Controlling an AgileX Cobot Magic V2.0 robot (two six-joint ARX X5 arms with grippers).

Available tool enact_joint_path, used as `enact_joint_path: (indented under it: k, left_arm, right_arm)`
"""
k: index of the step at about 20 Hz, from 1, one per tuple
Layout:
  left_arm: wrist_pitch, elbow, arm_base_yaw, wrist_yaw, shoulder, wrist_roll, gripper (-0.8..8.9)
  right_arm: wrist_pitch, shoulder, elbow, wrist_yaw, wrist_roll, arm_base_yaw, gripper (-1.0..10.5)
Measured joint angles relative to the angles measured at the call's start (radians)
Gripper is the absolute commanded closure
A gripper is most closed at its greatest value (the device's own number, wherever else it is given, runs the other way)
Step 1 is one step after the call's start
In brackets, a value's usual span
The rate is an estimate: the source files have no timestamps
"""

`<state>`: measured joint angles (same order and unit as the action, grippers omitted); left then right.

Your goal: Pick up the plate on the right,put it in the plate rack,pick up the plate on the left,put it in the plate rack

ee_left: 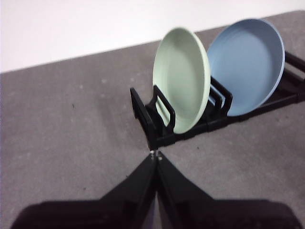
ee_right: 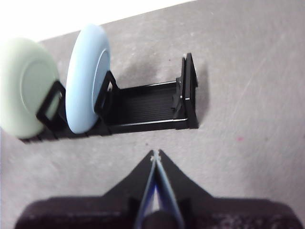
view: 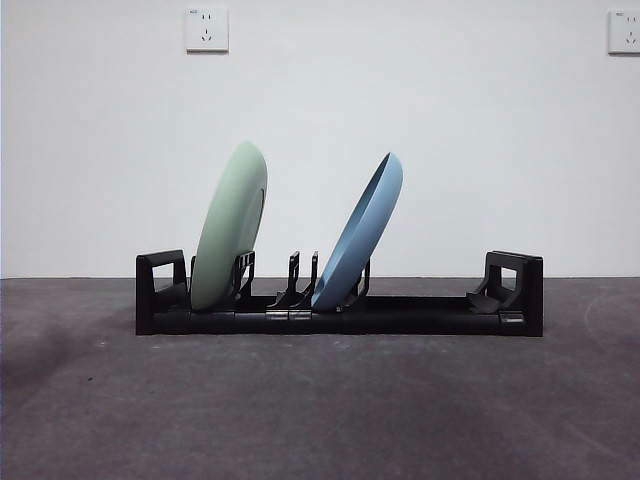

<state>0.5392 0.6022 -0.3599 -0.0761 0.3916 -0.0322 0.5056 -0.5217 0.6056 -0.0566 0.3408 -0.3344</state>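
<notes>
Black plate rack (view: 400,315) holds both plates, centre of the front view.
Green plate (view: 230,225) stands left of centre, blue plate (view: 362,230) at centre, both tilted right (right end bare). Left gripper (ee_left: 156,155) and right gripper (ee_right: 156,153) each pressed closed, empty, above grey table (view: 320,410), short of the rack.

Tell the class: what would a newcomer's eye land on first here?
Two plates leaning the same way in the black plate rack: a green plate near one end and a blue plate about midway. Both grippers, left and right, are shut and hang apart from the rack.
</notes>
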Motion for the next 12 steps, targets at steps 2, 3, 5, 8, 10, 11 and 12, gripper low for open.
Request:
enact_joint_path:
  k: [2, 3, 5, 8, 10, 11, 12]
  left_arm:
    - [0.008, 0.0, 0.0, 0.001, 0.014, 0.001, 8.16]
    - [0.011, 0.0, 0.0, 0.001, 0.021, 0.001, 8.16]
    - [0.014, 0.0, 0.0, 0.0, 0.036, 0.003, 8.16]
    - [0.014, 0.0, 0.0, 0.0, 0.056, 0.006, 8.16]
    - [0.038, 0.0, 0.0, -0.007, 0.056, -0.029, 8.16]
    - [0.051, -0.002, 0.01, -0.006, 0.034, -0.039, 8.16]
    - [0.031, -0.015, 0.03, 0.016, 0.005, -0.048, 8.16]
  right_arm:
    - [0.003, -0.001, 0.0, -0.008, 0.031, 0.0, 9.5]
    - [0.003, -0.002, 0.0, -0.02, 0.038, 0.0, 9.5]
    - [0.003, -0.002, 0.0, -0.023, 0.045, 0.0, 9.5]
    - [0.003, -0.002, 0.0, -0.023, 0.048, 0.0, 9.5]
    - [0.003, -0.003, 0.0, -0.024, 0.049, 0.0, 9.5]
    - [0.003, -0.003, 0.0, -0.024, 0.049, 0.0, 9.5]
    - [0.003, -0.004, 0.0, -0.024, 0.049, 0.0, 9.5]
